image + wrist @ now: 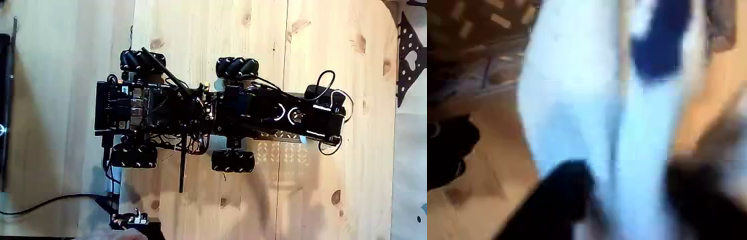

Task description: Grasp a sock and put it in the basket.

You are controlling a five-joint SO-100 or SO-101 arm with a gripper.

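Directly ahead of the camera in the blurred wrist view, the sock (577, 100) hung as pale fabric with a dark mark near its top, its lower end pinched between the two dark fingers (552, 205) of the gripper (617, 200), which was clenched on it. In the fixed view, the black wheeled robot (200, 110) lay across a knotty wooden table (320, 200), with bare planks open above and below it. A black perforated plate (408, 57) sat at the right edge.
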